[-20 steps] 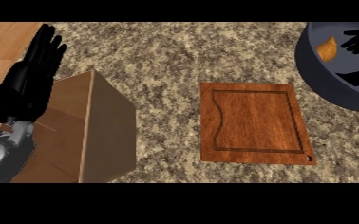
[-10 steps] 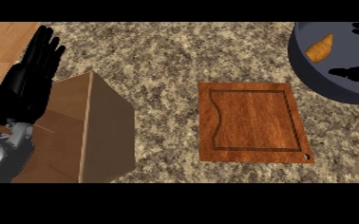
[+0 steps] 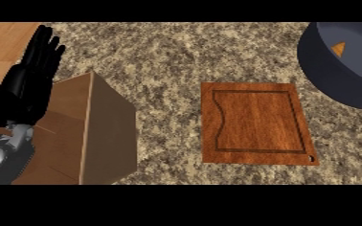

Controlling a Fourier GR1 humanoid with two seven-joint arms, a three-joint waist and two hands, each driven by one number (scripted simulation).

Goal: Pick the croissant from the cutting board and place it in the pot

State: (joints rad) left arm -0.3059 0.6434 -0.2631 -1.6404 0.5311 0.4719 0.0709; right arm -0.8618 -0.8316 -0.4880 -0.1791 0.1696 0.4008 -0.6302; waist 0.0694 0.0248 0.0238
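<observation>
Peeking over the dark pot's [image 3: 326,72] rim at the right edge, a small orange wedge, seemingly the croissant [image 3: 339,48], lies inside; its long axis cannot be told. The wooden cutting board [image 3: 256,122] carries no writing. The left hand [image 3: 34,79] rests at the left edge beside a brown box [image 3: 84,129], fingers straight, close together, pointing up
</observation>
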